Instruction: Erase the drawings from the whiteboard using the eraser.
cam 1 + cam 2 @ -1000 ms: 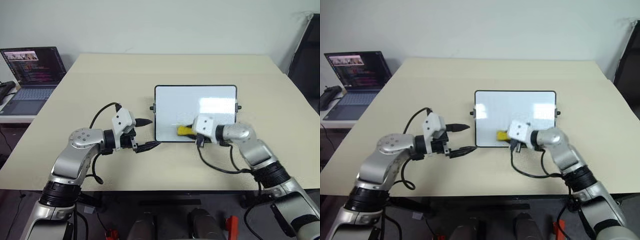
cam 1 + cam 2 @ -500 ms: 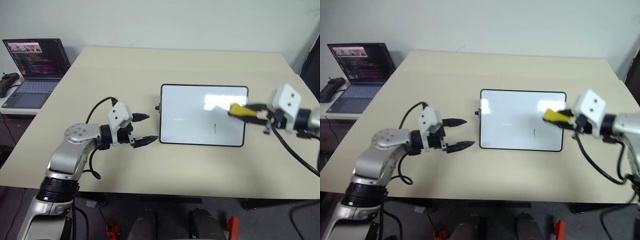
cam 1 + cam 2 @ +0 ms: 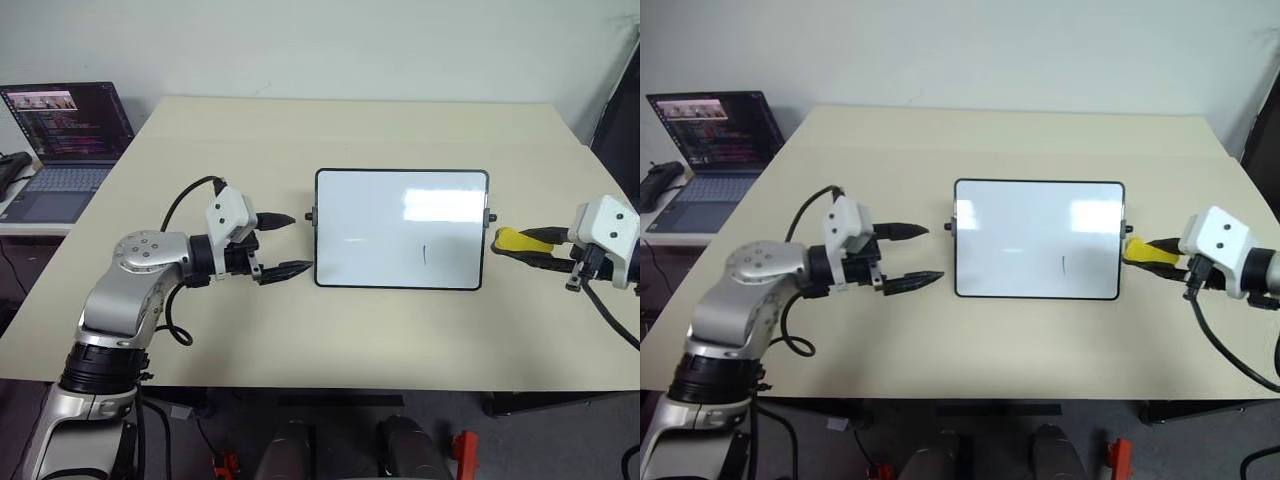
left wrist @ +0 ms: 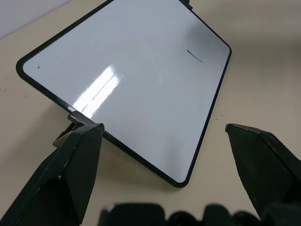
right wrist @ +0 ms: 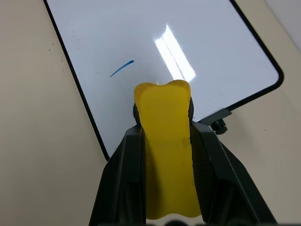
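Clamped on the eraser (image 3: 512,240), my right pincer (image 3: 528,247) hovers at the whiteboard's (image 3: 380,215) three o'clock; a sloppy return could miss the last stroke (image 3: 424,256).

— What stands near my left pincer (image 3: 283,245)?
— The whiteboard (image 3: 400,228) lies flat just beside its spread tips; bare table (image 3: 330,135) runs beyond and in front.
— And my right pincer (image 3: 524,248)?
— It hangs off the board's other short side, gripping the eraser (image 3: 516,240). The laptop (image 3: 60,135) sits well apart.

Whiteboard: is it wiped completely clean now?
No. One short blue stroke remains on the whiteboard, toward its right side.
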Controlling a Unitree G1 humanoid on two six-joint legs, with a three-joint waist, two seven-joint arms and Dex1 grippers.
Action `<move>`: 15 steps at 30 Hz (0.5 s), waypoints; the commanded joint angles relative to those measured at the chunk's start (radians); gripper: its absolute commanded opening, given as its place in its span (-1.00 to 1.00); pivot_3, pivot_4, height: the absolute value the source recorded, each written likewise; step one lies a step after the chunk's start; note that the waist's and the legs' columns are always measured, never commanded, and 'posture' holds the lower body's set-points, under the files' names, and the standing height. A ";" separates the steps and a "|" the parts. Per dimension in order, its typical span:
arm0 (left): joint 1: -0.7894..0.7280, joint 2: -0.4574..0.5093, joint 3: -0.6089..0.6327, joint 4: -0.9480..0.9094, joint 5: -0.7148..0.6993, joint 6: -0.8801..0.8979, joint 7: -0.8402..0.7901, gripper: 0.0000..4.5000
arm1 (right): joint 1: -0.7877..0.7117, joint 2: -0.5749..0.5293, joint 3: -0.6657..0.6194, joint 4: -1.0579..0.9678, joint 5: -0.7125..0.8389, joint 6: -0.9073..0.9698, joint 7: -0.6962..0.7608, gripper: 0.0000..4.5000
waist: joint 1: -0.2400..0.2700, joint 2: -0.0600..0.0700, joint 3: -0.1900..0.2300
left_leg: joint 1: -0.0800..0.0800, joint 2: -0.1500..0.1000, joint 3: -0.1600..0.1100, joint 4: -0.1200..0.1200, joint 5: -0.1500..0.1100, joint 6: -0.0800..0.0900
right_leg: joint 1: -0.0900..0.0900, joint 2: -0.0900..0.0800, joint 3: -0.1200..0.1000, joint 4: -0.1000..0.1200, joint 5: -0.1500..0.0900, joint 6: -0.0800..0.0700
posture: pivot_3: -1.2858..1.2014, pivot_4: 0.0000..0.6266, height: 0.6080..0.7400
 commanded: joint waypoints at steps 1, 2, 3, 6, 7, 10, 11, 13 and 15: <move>0.006 0.014 0.022 -0.044 -0.008 -0.001 0.007 1.00 | -0.020 -0.009 -0.016 -0.016 0.012 -0.012 -0.010 -0.58 | 0.000 0.000 0.000 | 0.000 0.000 0.000 0.000 0.000 0.000 | 0.000 0.000 0.000 0.000 0.000 0.000 | 0.03 -0.52 1.00; 0.008 0.013 0.021 -0.046 -0.008 0.000 0.008 1.00 | -0.020 -0.009 -0.015 -0.017 0.013 -0.011 -0.011 -0.58 | 0.000 0.000 0.000 | 0.000 0.000 0.000 0.000 0.000 0.000 | 0.000 0.000 0.000 0.000 0.000 0.000 | 0.03 -0.52 1.00; 0.009 0.012 0.019 -0.047 -0.008 0.000 0.009 1.00 | -0.022 -0.008 -0.014 -0.019 0.015 -0.008 -0.013 -0.58 | 0.000 0.000 0.000 | 0.000 0.000 0.000 0.000 0.000 0.000 | 0.000 0.000 0.000 0.000 0.000 0.000 | 0.03 -0.52 1.00; 0.013 0.010 0.018 -0.051 -0.010 0.002 0.012 1.00 | -0.021 -0.003 -0.016 -0.025 0.020 -0.004 -0.020 -0.58 | 0.000 0.000 0.000 | 0.000 0.000 0.000 0.000 0.000 0.000 | 0.000 0.000 0.000 0.000 0.000 0.000 | 0.03 -0.52 1.00; 0.013 0.009 0.018 -0.052 -0.010 0.003 0.012 1.00 | -0.020 -0.002 -0.016 -0.026 0.020 -0.002 -0.023 -0.58 | 0.001 0.000 0.000 | 0.000 0.000 0.000 0.000 0.000 0.000 | 0.000 0.000 0.000 0.000 0.000 0.000 | 0.03 -0.52 1.00; 0.010 0.006 0.012 -0.048 -0.007 -0.002 0.013 1.00 | -0.048 0.028 0.007 -0.043 0.019 0.009 -0.066 -0.58 | -0.001 0.000 0.000 | 0.000 0.000 0.000 0.000 0.000 0.000 | 0.000 0.000 0.000 0.000 0.000 0.000 | 0.03 -0.52 1.00; 0.008 0.005 0.009 -0.046 -0.008 -0.003 0.012 1.00 | -0.074 0.051 0.025 -0.047 0.014 0.008 -0.090 -0.58 | -0.002 0.000 0.000 | 0.000 0.000 0.000 0.000 0.000 0.000 | 0.000 0.000 0.000 0.000 0.000 0.000 | 0.03 -0.52 1.00; 0.006 0.001 -0.002 -0.041 -0.001 -0.008 0.010 1.00 | -0.153 0.123 0.076 -0.027 -0.017 0.001 -0.163 -0.58 | -0.008 0.000 0.000 | 0.001 0.000 0.001 0.000 0.000 0.000 | 0.000 0.000 0.001 0.000 0.000 0.000 | 0.03 -0.52 1.00; 0.007 -0.001 -0.008 -0.038 0.003 -0.012 0.010 1.00 | -0.202 0.166 0.107 -0.001 -0.045 0.000 -0.211 -0.58 | -0.008 0.000 0.000 | 0.001 0.000 0.001 0.000 0.000 0.000 | 0.000 0.000 0.001 0.001 0.000 0.000 | 0.03 -0.52 1.00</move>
